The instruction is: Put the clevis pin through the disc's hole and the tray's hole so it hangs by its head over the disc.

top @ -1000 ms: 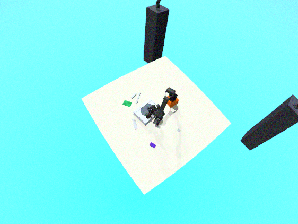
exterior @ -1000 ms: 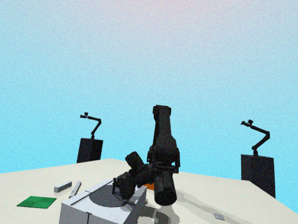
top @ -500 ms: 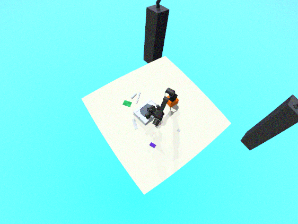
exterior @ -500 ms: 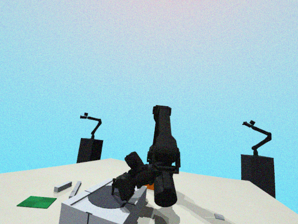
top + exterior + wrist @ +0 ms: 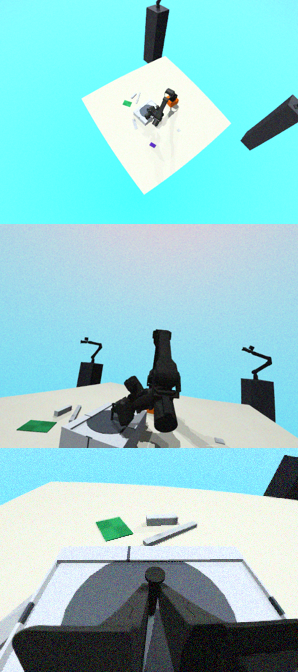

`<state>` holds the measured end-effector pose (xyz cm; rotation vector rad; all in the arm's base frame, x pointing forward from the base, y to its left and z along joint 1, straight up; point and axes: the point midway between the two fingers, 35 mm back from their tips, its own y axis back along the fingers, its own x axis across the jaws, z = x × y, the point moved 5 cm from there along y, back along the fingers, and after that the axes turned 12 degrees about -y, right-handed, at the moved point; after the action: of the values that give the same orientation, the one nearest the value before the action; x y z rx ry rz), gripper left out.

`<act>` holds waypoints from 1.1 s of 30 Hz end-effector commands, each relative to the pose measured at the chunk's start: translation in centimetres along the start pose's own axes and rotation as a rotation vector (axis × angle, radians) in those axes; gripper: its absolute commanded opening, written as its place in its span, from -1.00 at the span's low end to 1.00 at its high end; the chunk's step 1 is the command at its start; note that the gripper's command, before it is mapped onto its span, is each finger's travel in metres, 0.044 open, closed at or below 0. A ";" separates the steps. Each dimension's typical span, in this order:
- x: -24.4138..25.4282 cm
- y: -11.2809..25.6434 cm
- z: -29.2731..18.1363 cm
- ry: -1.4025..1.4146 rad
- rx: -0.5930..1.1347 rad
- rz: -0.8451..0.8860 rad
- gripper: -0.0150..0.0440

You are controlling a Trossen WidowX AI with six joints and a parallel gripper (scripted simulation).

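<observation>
A: What is the gripper (image 5: 146, 114) (image 5: 114, 412) (image 5: 153, 588) doing?

B: Its fingers pinch the pin (image 5: 112, 413) (image 5: 155, 575). The wrist view shows that grip plainly; from the top, the arm hides it.

A: And the exterior view?

B: It gives the pin's height: the head stands clear above the disc (image 5: 143, 109) (image 5: 99, 423) (image 5: 95, 603). I can't tell whether the tip is in the hole.

A: How does the pin look?

B: Dark, about upright, with a round, flat head uppermost and a thinner shank running down between the fingers. The disc is dark grey and lies flat within the pale tray (image 5: 139, 119) (image 5: 71, 437) (image 5: 185, 554).

A: What room is there around it?

B: In the wrist view, the tray's raised rim bounds the far side. Beyond it lie a green square (image 5: 127, 103) (image 5: 37, 426) (image 5: 114, 529) at far left, then a thin bar (image 5: 138, 97) (image 5: 75, 413) (image 5: 170, 533) and a short block (image 5: 133, 95) (image 5: 62, 410) (image 5: 161, 520), all apart from the tray. The top view adds a purple piece (image 5: 152, 145), well apart on the near side.
</observation>
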<state>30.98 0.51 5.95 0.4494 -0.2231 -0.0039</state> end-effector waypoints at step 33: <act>1.7 0.1 -0.5 0.006 -0.004 0.002 -0.49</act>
<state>32.47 0.70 6.01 0.4495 -0.2241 -0.0037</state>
